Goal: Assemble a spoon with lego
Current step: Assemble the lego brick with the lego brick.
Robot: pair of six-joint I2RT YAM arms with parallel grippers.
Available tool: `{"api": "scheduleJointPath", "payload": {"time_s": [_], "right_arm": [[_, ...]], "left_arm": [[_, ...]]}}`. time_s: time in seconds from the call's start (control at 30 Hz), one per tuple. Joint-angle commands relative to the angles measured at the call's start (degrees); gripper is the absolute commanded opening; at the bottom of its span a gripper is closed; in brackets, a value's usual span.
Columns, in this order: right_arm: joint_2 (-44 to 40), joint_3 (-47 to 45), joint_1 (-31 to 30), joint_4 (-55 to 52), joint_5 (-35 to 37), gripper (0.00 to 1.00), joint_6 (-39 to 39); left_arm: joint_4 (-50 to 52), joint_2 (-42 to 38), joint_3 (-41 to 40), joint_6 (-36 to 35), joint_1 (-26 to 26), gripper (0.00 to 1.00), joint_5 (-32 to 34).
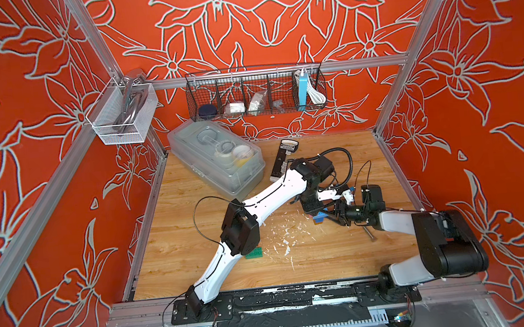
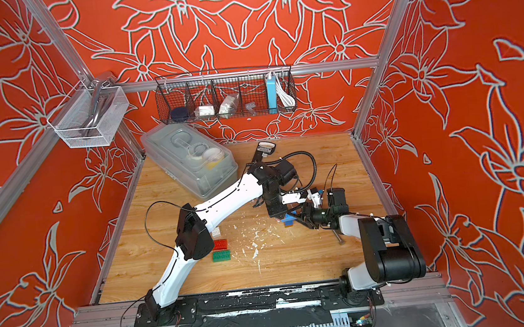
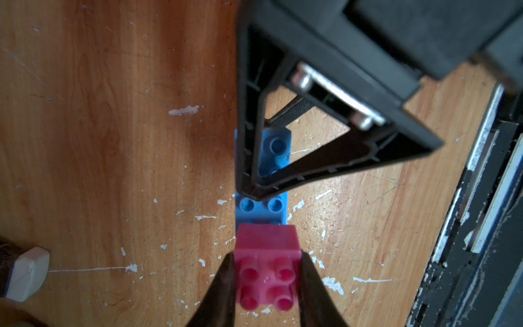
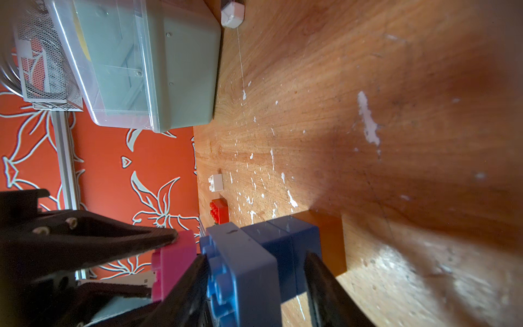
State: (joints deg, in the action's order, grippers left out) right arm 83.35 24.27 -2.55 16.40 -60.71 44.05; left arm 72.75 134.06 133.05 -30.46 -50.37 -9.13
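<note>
My left gripper (image 3: 267, 257) is shut on a pink brick (image 3: 267, 271), studs up, held over one end of the wide light blue brick (image 3: 260, 209). That brick tops a standing stem of small blue bricks (image 4: 283, 240) on a brown brick (image 4: 331, 240). My right gripper (image 4: 256, 254) straddles this blue stack (image 1: 318, 219). One finger lies on the studded top, and whether the other presses cannot be told. Loose white (image 2: 216, 232), red (image 2: 220, 244) and green (image 2: 221, 256) bricks lie by the left arm's elbow. In both top views the pink brick is almost hidden.
A clear lidded plastic box (image 1: 217, 155) stands at the back left, with a black-and-white bar tool (image 1: 282, 162) beside it. A metal pin (image 1: 369, 234) lies near the right arm. Wire baskets (image 1: 255, 93) hang on the back wall. White flecks scatter over the wooden table (image 1: 329, 262).
</note>
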Motion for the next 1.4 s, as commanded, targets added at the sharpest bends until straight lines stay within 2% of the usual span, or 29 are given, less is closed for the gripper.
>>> {"api": "scheduleJointPath", "payload": {"time_s": [0.0,1.0,1.37], "right_arm": [[0.52,-0.54,-0.08,-0.36,-0.83,0.57,-1.11],[1.94,0.16,-0.09,-3.22,-0.03,0.51,-2.76],[2.07,0.51,-0.08,-4.83,0.61,0.5,-3.87]], "left_arm": [[0.63,1.69,0.89,-0.84,-0.22,0.0,-1.15],[0.73,2.52,-0.87,0.47,-0.5,0.0,1.98],[-4.19,-1.37,-6.62,-2.65,-1.67,0.0,3.97]]}}
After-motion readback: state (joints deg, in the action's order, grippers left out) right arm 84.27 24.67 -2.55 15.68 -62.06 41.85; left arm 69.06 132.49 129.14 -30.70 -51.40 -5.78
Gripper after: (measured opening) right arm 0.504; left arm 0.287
